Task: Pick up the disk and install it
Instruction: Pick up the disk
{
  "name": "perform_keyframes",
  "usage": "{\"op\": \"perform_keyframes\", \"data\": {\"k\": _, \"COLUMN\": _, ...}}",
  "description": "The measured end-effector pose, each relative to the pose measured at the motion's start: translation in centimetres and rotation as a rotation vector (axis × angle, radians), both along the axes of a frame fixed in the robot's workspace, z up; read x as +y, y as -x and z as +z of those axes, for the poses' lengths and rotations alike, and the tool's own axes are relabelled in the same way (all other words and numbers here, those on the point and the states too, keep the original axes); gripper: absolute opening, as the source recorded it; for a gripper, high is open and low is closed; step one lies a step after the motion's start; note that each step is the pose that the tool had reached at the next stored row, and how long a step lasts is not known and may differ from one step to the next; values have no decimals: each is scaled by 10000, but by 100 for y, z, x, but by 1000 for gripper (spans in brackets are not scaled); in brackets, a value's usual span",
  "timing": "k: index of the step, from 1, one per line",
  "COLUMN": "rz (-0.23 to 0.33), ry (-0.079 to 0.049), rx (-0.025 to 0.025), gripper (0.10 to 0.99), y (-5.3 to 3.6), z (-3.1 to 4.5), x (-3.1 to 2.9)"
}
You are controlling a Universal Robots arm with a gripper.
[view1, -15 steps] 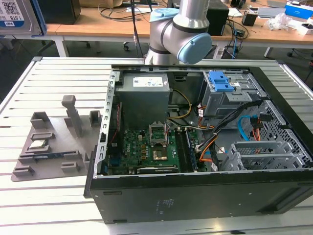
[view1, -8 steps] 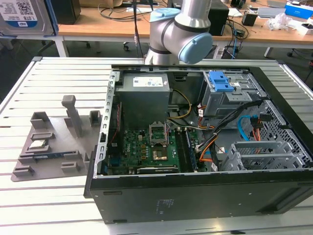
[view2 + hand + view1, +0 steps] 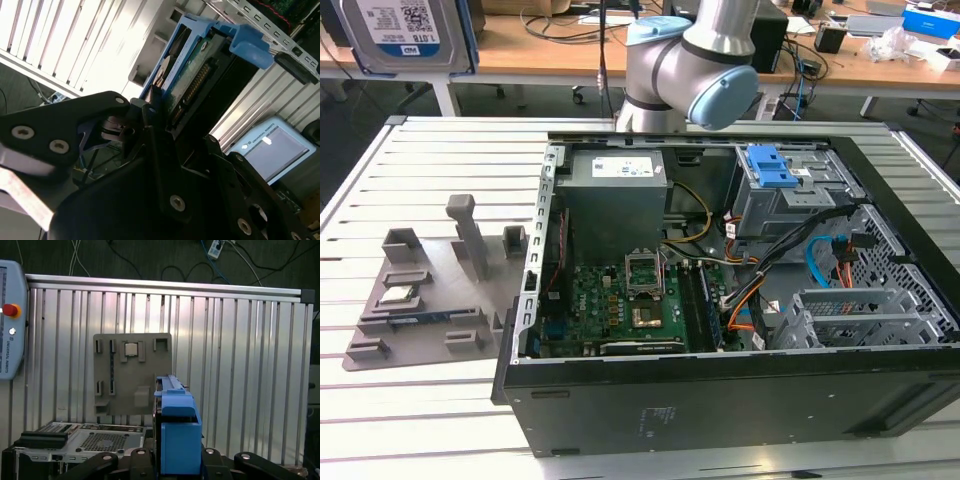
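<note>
The disk, a silver hard drive with a barcode label in a blue carrier frame, hangs high in the air at the exterior view's upper left, well above the table. In the second wrist view my gripper is shut on the disk, with the black fingers clamped on its flat sides and its connector edge showing. The first wrist view shows the disk edge-on, its blue frame standing up between the fingers of the gripper.
The open computer case lies on the slatted table, with a grey drive cage and blue latch inside. A grey fixture plate beside the case carries a small processor chip. A teach pendant hangs past the table edge.
</note>
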State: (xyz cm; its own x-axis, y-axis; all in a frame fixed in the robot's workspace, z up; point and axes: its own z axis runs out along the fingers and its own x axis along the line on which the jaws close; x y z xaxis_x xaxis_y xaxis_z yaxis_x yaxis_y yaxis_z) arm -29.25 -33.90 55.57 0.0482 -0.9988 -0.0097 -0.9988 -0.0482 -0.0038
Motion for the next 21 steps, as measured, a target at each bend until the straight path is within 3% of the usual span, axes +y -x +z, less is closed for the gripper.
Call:
{"op": "perform_keyframes", "data": {"k": 12, "rz": -1, "ry": 48, "rx": 1, "gripper": 361, "y": -256, "z": -6, "x": 2}}
{"op": "perform_keyframes", "data": {"k": 13, "rz": -1, "ry": 59, "rx": 1, "gripper": 361, "y": -293, "z": -6, "x": 3}}
{"op": "perform_keyframes", "data": {"k": 15, "rz": 1, "ry": 69, "rx": 2, "gripper": 361, "y": -480, "z": -6, "x": 14}}
{"op": "perform_keyframes", "data": {"k": 21, "rz": 1, "ry": 69, "rx": 4, "gripper": 361, "y": -690, "z": -6, "x": 17}}
